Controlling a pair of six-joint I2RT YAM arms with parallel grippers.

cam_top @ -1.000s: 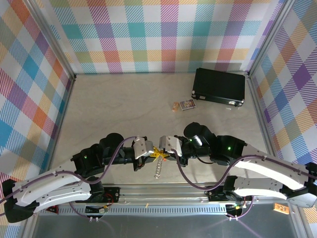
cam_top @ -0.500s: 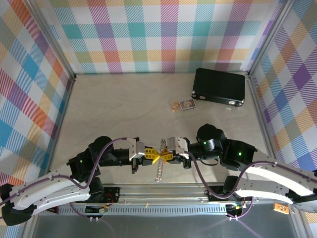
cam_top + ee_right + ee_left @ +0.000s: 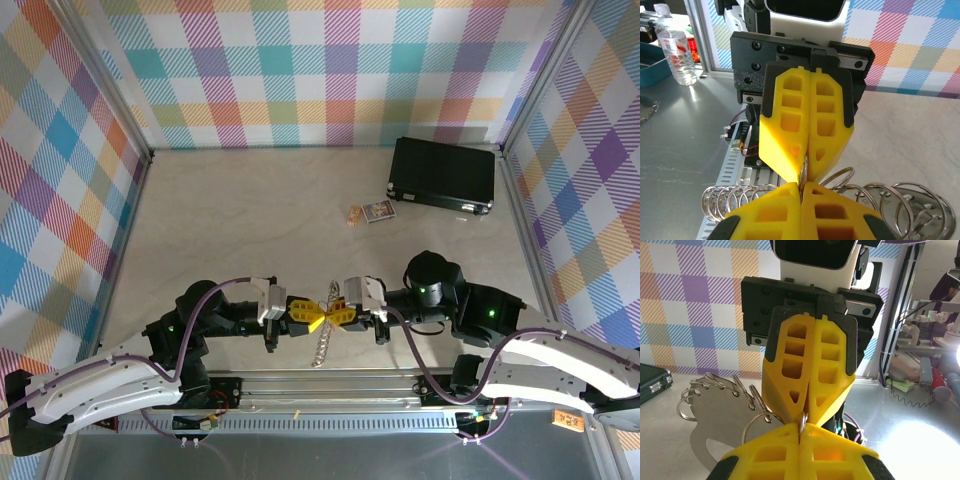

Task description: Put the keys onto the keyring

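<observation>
Top external: the left hand (image 3: pixel 308 316) and right hand (image 3: pixel 336 315) meet tip to tip near the front edge of the beige tabletop (image 3: pixel 250 220). Both are clamped shut on the keyring (image 3: pixel 321 345), whose jagged silver chain of rings hangs just below them. A black case (image 3: pixel 443 174) and a small card (image 3: pixel 378 211) lie side by side, back right.

Left wrist: both hands' yellow, honeycombed fingers (image 3: pixel 770 450) pinch 1 thin wire ring. The keyring's flat metal plate and split rings fan out to the left.

Right wrist: the same ring sits between the 2 closed hands, with shiny wire coils spreading to either side.
</observation>
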